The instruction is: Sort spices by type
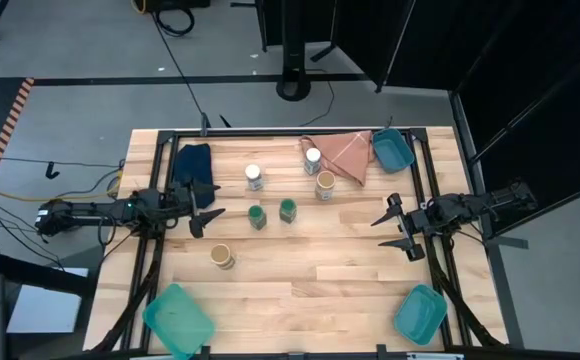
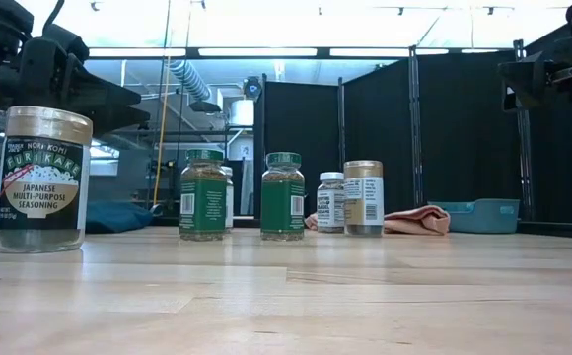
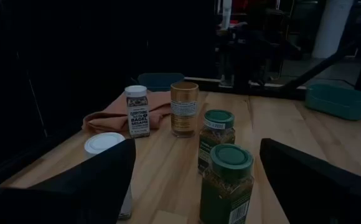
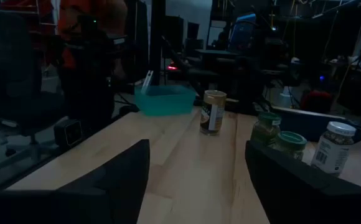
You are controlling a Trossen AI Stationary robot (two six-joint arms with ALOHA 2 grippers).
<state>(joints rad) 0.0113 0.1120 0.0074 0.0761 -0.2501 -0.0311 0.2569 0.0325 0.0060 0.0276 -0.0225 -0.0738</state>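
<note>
Six spice jars stand upright on their bases on the wooden table. The two white-lidded jars [image 1: 255, 178] [image 1: 313, 160] are toward the far side. One tan-lidded jar [image 1: 325, 185] stands near them and the other [image 1: 222, 257] stands alone nearer the front. The two green-lidded jars [image 1: 257, 217] [image 1: 288, 210] stand side by side in the middle. My left gripper [image 1: 208, 206] is open and empty, just left of the green jars, which show ahead of it in the left wrist view [image 3: 229, 183]. My right gripper [image 1: 395, 228] is open and empty at the right side.
Teal bins sit at the far right [image 1: 392, 150], near left [image 1: 178, 318] and near right [image 1: 420, 313] corners. A dark blue cloth [image 1: 194, 162] lies at the far left. A salmon cloth [image 1: 340, 153] lies at the far middle, beside a white-lidded jar.
</note>
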